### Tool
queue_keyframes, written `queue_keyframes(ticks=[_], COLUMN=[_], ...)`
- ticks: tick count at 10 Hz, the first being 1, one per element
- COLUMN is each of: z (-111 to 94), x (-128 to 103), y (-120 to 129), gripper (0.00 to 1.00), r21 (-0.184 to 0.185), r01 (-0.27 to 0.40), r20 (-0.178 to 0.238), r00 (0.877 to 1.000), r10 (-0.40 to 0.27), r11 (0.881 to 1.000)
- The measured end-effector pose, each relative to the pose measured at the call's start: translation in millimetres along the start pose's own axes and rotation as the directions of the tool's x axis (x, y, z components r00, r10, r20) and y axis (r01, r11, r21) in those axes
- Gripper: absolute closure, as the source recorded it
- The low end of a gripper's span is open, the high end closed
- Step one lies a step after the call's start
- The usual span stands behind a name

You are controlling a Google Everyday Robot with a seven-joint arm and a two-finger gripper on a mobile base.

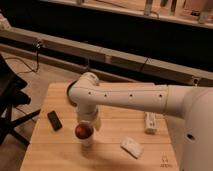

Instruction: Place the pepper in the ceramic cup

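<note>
the white arm reaches from the right edge of the frame across to the lower middle, where the pincer [86, 125] hangs low over the wooden counter [107, 155]. an orange-red lump, the pepper [83, 131], sits right at the pincer's tip, and around it a pale shape that is probably the ceramic cup [86, 141] stands on the counter. whether the pincer has the pepper clamped or has let go of it, i cannot tell; the wrist hides the tip.

the pepper lies down inside the cup, below its rim. the cup looks narrow and light, so a sideways pull of the arm could knock it over or drag it toward the lower edge of the frame. lifting away with the pepper stuck to the pincer would pull it back out.

the green bowl [70, 95] is mostly hidden behind the arm at centre left, a dark phone-like object [54, 120] lies left of the cup, and a white packet [132, 147] lies to its right; each is near enough to catch a rolling pepper.
</note>
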Motion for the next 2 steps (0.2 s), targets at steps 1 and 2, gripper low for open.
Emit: queue_keyframes(ticks=[1,2], z=[-2.9,-7.3], x=[-1.1,-1.4], y=[-0.3,-0.6], gripper=[0.38,0.38], r21=[0.006,0.015], r01=[0.004,0.007], r20=[0.0,0.001], r00=[1.0,1.0], r10=[-0.004,-0.007], r11=[1.0,1.0])
